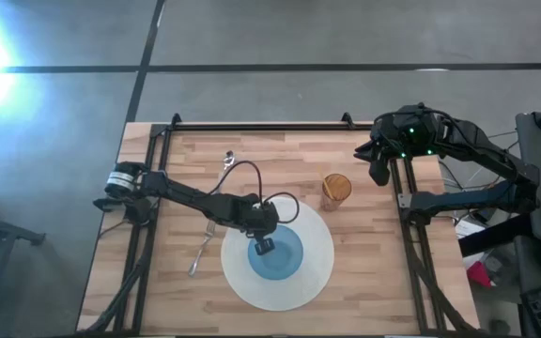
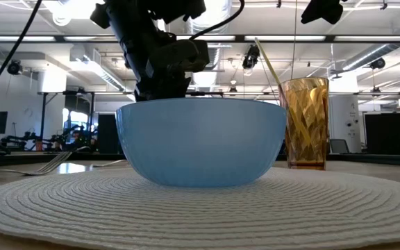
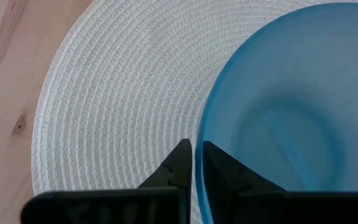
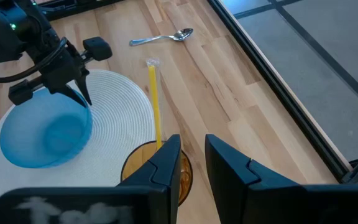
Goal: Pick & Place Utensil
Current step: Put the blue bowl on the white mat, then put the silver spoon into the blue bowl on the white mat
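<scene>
A blue bowl (image 1: 277, 253) sits empty on a round white woven placemat (image 1: 319, 246), the left gripper (image 3: 196, 163) poised at its rim with fingers a narrow slit apart, holding nothing. An amber glass (image 4: 160, 171) beside the mat holds a yellow straw (image 4: 155, 106). The right gripper (image 4: 193, 155) hangs above it, slightly parted and empty; a spoon (image 4: 163, 37) and fork (image 1: 202, 248) lie on the wooden table (image 1: 364, 272).

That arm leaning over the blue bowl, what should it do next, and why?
Probably lift clear and swing toward the fork. The left tool sits at the rim of the blue bowl with its fingers nearly together and the rim between them. The bowl on the mat looks empty, while the fork and the spoon lie on the bare table.
</scene>
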{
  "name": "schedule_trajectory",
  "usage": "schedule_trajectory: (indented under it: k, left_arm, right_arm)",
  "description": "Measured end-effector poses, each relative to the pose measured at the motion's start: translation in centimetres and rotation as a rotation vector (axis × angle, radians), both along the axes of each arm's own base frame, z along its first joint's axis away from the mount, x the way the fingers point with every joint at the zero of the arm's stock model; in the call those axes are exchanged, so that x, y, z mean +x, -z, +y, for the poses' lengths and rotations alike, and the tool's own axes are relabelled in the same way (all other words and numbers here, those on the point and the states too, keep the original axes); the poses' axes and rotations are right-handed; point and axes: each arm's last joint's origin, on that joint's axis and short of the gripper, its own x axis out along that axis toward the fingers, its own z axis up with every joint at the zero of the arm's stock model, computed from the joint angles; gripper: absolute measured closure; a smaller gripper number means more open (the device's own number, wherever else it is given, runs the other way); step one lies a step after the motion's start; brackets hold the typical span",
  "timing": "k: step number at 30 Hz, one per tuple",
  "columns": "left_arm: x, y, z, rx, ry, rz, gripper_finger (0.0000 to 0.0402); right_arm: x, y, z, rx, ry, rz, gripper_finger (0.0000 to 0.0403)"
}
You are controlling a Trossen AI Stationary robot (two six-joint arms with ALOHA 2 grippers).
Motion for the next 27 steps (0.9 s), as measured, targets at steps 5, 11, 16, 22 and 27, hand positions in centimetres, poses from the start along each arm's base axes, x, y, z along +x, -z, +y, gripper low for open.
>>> schedule_trajectory:
  k: [5, 11, 16, 22, 27]
  left_arm:
    - [0.0, 0.0, 0.0, -0.005, 0.002, 0.001, 0.0338]
    - [0.0, -0.1, 0.1, -0.025, -0.033, -0.005, 0.0277]
    - [-0.3, -1.1, 0.3, -0.033, -0.040, -0.038, 0.0239]
    - [-1.2, -4.0, 0.5, -0.034, -0.022, -0.119, 0.0230]
    - [-2.5, -7.1, 1.2, -0.013, 0.006, -0.210, 0.0231]
  right_arm:
    - [0.0, 0.0, 0.0, 0.000, 0.000, 0.000, 0.0335]
    - [0.0, 0.0, 0.0, -0.002, -0.002, 0.001, 0.0335]
    - [0.0, 0.0, 0.0, -0.002, -0.002, 0.001, 0.0335]
    - [0.0, 0.0, 0.0, -0.003, -0.003, 0.000, 0.0335]
    - [0.0, 0.0, 0.0, -0.003, -0.002, 0.000, 0.0335]
